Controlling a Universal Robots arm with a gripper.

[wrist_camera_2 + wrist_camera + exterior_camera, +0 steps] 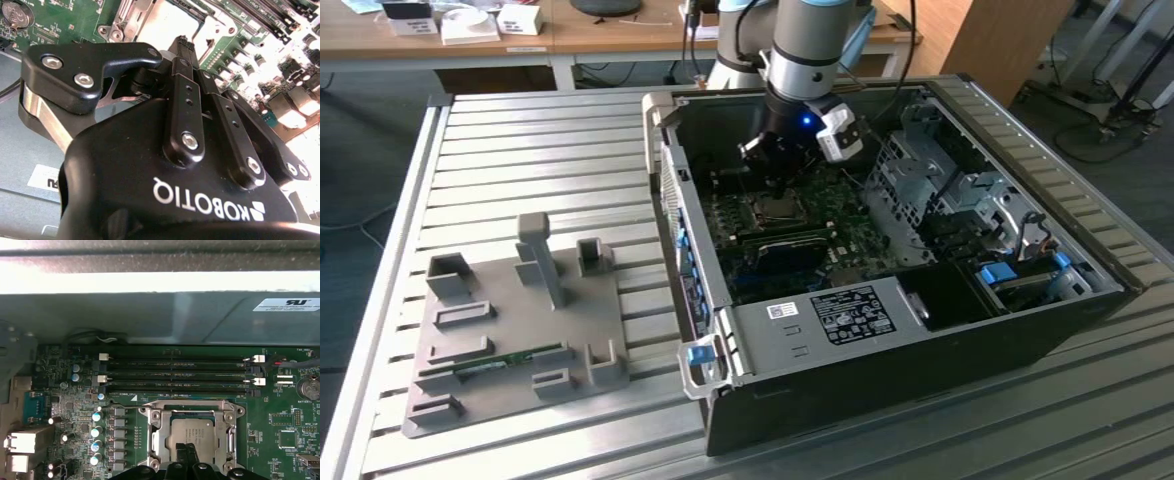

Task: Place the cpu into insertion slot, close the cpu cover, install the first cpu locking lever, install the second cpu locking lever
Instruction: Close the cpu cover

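Observation:
The cpu [195, 432], a dull silver-grey square, lies in the insertion slot [778, 208] of the green motherboard [854, 240] inside the open computer case. The cpu cover [159, 435], a silvery frame, lies flat around it, and the chip shows through its window. My gripper [187, 451] hangs right over the near edge of the chip with its black fingers pressed together and nothing seen between them. In the exterior view the gripper [778, 188] points straight down at the socket. The second wrist view shows the gripper [181, 42] with its tips meeting over a bright metal area.
Long black memory slots [175, 372] run beside the socket, and a row of capacitors [96, 430] stands on its other side. A silver-grey box with a white label [854, 315] and a metal drive cage [947, 190] sit in the case. A grey fixture plate [507, 320] lies at the exterior view's left.

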